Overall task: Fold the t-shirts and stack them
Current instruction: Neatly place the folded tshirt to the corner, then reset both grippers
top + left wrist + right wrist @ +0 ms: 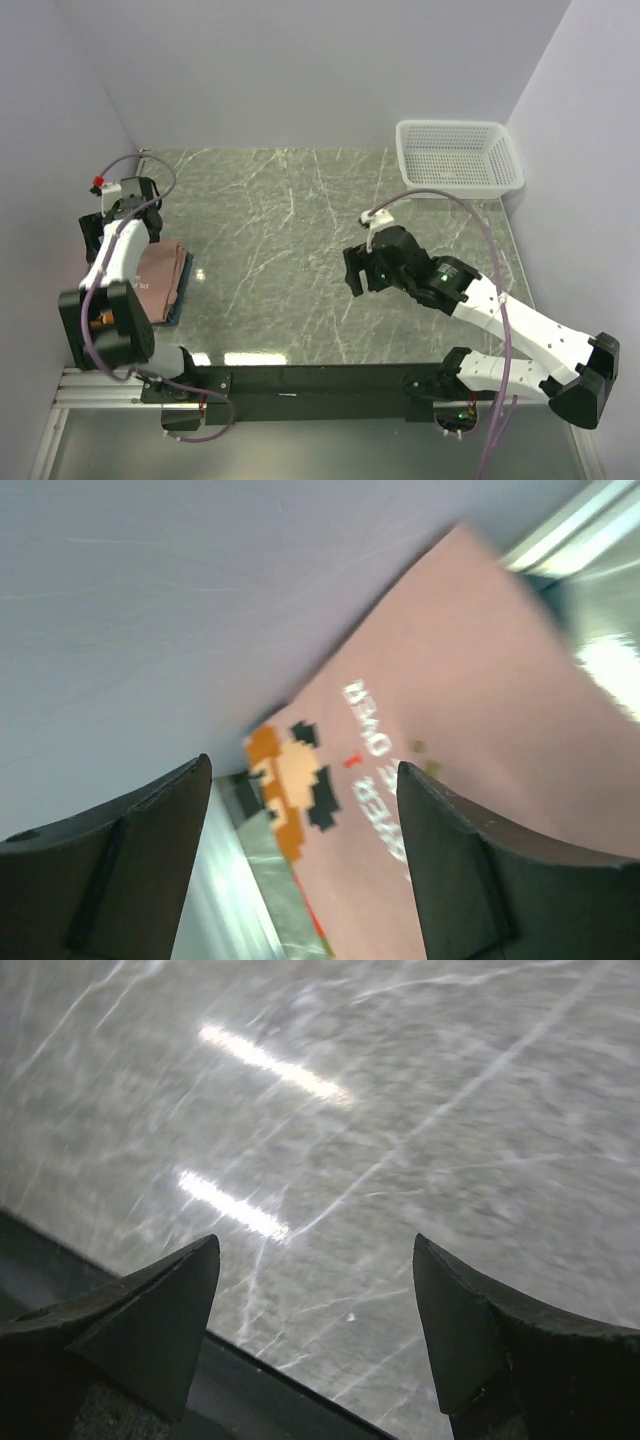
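From above, the folded pink shirt (160,275) lies on the blue shirt (184,285) at the left edge of the desk (280,230). A basket (455,125) sits at the far right corner.

Left wrist: the left end effector (305,770) is apart and empty over the pink shirt's print.

Right wrist: the right end effector (315,1245) is apart over the desk.

A white mesh basket (412,160) sits in the far corner of the table (300,220) — well ahead of the right tool (315,1245) and off to its right side. Beneath that tool lies grey-green marbled stone with pale veins and two bright bars of glare. A black rail (255,1390) runs along the table's edge just behind it. Beyond the left tool (305,770) rises a plain pale wall (150,600) — close to its fingertips.
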Robot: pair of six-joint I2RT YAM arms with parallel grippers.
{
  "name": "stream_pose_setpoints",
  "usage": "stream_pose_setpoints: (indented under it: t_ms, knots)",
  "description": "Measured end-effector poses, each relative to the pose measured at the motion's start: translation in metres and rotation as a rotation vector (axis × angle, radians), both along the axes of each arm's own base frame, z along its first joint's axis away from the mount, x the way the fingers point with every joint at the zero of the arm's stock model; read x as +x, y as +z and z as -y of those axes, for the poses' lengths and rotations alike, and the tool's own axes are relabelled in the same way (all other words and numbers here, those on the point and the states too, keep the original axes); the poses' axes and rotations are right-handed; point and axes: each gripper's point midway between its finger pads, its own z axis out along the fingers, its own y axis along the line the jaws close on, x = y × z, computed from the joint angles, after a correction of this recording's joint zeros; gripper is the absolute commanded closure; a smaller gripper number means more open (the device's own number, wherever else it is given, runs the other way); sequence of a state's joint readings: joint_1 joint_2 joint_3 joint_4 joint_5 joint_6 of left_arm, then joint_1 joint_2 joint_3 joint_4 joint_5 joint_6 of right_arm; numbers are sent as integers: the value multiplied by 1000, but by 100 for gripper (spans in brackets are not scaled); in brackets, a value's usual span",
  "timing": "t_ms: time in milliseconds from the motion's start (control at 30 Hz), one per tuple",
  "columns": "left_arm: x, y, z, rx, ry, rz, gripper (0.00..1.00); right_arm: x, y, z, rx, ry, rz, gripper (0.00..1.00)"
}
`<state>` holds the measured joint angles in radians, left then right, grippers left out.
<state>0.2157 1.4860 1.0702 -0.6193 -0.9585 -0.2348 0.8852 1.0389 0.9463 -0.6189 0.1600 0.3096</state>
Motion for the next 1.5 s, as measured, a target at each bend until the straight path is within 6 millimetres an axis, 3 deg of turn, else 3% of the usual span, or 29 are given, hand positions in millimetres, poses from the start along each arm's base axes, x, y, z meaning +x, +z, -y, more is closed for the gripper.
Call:
stream_pose_setpoints:
  t_ms: [67, 100, 167, 333, 400, 533, 667, 800, 900, 1067, 1500]
  knots:
    - [4, 18, 10, -52, -41, 120, 15, 13, 8, 14, -2, -92, 6, 15]
    - [5, 29, 16, -79, -69, 186, 6, 20, 12, 22, -3, -142, 7, 15]
    - [5, 56, 28, -121, -127, 325, 3, 33, 21, 38, -1, -239, 12, 15]
    - [0, 149, 75, -236, -354, 719, 1, 58, 48, 96, 10, -523, 47, 12]
    - [-7, 183, 99, -290, -458, 851, 1, 60, 60, 125, 17, -640, 74, 11]
    - [-27, 219, 147, -392, -642, 961, 1, 42, 100, 173, 64, -809, 188, 7]
    - [-49, 218, 178, -465, -738, 950, 1, 9, 155, 206, 194, -891, 354, 7]
    - [-83, 217, 187, -503, -763, 991, 0, -31, 178, 231, 321, -927, 468, 7]
    - [-122, 229, 179, -484, -758, 1113, 1, -50, 169, 238, 378, -917, 505, 7]
    - [-170, 243, 162, -437, -733, 1281, 1, -61, 137, 236, 394, -868, 505, 6]
    - [-185, 219, 137, -350, -625, 1347, 1, -50, 135, 217, 419, -750, 554, 6]
